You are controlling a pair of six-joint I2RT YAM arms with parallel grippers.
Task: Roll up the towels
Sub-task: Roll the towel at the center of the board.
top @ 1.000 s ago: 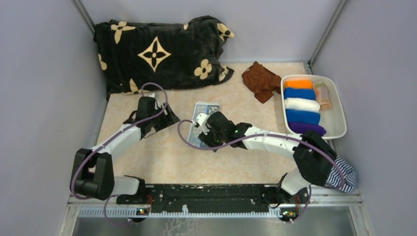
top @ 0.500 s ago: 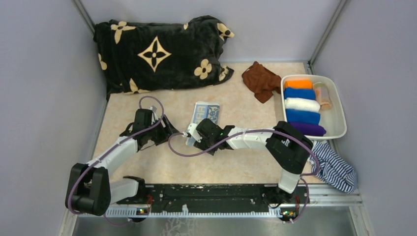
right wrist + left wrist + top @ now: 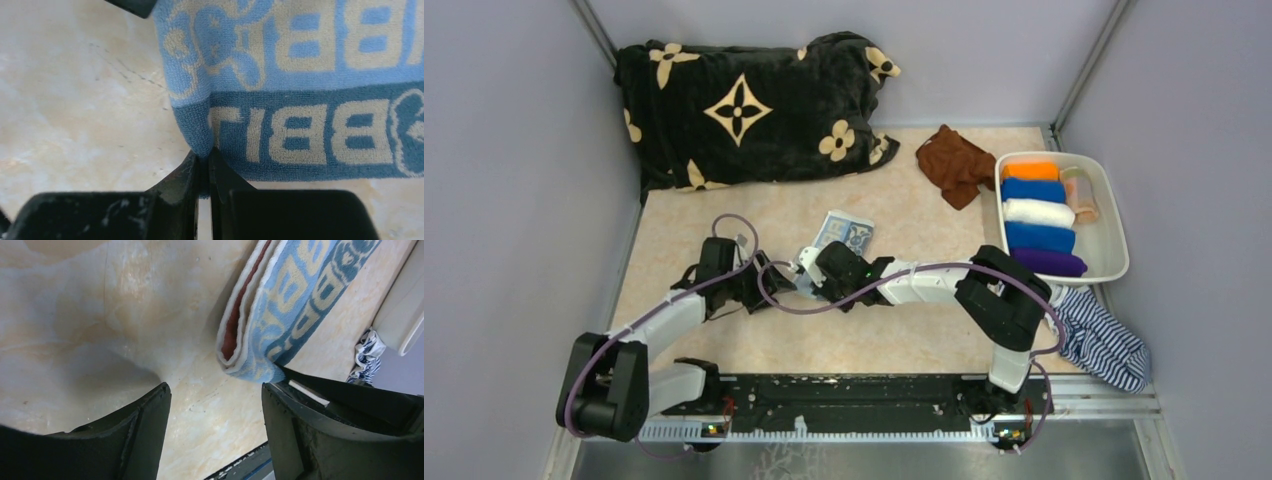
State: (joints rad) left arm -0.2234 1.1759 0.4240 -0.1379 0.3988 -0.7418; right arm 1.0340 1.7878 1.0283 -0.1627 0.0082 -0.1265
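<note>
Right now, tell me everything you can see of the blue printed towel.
The blue printed towel looks like terry cloth: light blue, a darker band, beige block figures, a red-brown inner face. It lies folded in layers on the table. The right gripper is shut on its near corner; the open left gripper stands beside it, apart.

The folded towel point(image 3: 310, 75) is pale blue with cream letters and a darker blue band, red inside. At two o'clock lies a plain brown towel point(image 3: 954, 163); the blanket point(image 3: 744, 105) is black with beige flowers.
</note>
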